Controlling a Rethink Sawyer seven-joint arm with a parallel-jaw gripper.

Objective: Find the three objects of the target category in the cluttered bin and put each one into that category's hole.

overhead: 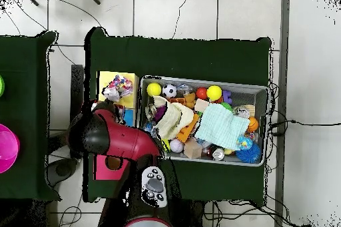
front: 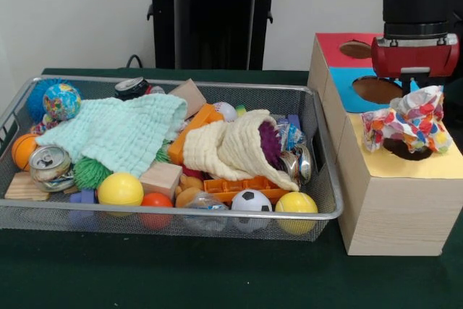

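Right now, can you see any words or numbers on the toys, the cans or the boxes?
None can be read.
Crushed can at the cluttered bin end: any print is too blurred.
Globe ball: map pattern only, no legible names.
Colourful crumpled wrapper on the yellow box: pattern only.

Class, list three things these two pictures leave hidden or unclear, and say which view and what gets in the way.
1. Hand: front view, the crumpled patterned item hides whether it is open.
2. Yellow box's hole: front view, a patterned cloth covers most of it.
3. Items beneath the mint cloth and cream cloth in the bin: both views.
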